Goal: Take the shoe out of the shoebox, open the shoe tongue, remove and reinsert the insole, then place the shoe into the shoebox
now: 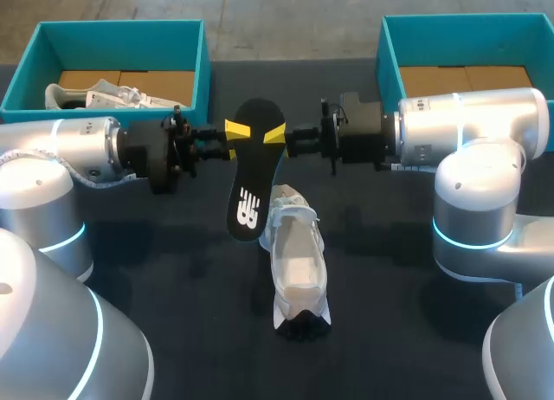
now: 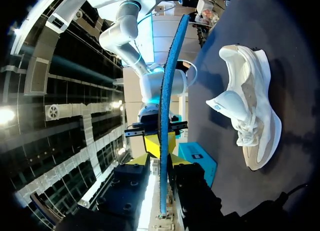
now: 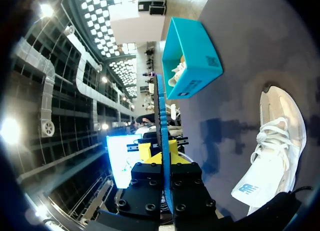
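Nearest on the dark desk (image 1: 173,270) stood the white shoe (image 1: 297,260), upright on its sole, heel toward the robot and toe pointing away, its mouth wide open.

Just past its toe hung the black insole (image 1: 253,170), lying lengthwise in line with the shoe and facing up. Its near end was just beside the toe; I could not tell whether the two touched. The left claw (image 1: 235,130) came in from one side and the right claw (image 1: 275,134) from the other, meeting at the insole's far end. Each was closed down narrow on the insole's edge, and both wrist views showed the thin insole edge-on, pinched between the fingers. The two arms lay almost level, pointing at each other across the middle.

Farthest off, at the desk's back edge, sat two teal shoeboxes well apart. The left shoebox (image 1: 121,38) held another white shoe (image 1: 104,94) on its brown floor; the right shoebox (image 1: 459,28) stood behind the right arm.
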`<action>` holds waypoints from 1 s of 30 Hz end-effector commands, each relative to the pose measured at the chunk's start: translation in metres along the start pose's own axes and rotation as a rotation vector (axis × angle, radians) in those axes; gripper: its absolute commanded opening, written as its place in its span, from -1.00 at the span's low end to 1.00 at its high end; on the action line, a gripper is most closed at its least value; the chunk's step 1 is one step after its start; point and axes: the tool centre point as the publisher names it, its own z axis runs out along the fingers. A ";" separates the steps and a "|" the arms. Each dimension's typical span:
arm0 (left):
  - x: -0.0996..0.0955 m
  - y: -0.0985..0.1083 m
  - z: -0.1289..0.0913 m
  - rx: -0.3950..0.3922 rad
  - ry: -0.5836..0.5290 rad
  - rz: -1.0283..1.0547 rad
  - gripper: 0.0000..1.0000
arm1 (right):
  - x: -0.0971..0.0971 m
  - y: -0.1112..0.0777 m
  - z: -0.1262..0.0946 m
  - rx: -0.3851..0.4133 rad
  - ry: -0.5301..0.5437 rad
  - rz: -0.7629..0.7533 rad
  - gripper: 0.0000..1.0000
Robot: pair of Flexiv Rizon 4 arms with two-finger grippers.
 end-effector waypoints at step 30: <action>0.009 0.008 0.010 -0.057 0.039 0.020 -0.92 | 0.001 0.003 0.003 -0.013 0.003 -0.006 -1.00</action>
